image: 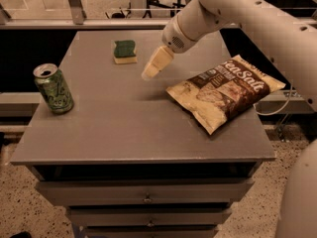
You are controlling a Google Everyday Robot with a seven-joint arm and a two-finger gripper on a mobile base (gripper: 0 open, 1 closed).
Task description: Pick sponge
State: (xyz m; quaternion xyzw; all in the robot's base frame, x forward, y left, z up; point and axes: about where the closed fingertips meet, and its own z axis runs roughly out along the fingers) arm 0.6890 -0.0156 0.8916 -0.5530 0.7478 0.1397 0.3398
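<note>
The sponge (125, 51), a small block with a dark green top over pale yellow foam, lies flat near the far middle of the grey table (114, 128). My gripper (150, 72) hangs above the table just right of and nearer than the sponge, a short gap away and not touching it. Its pale fingers point down and to the left. Nothing is held in it.
A green drink can (53, 89) stands upright at the table's left edge. A brown and cream chip bag (225, 90) lies flat on the right side. My white arm (247, 14) reaches in from the upper right. Drawers (148, 198) sit below the tabletop.
</note>
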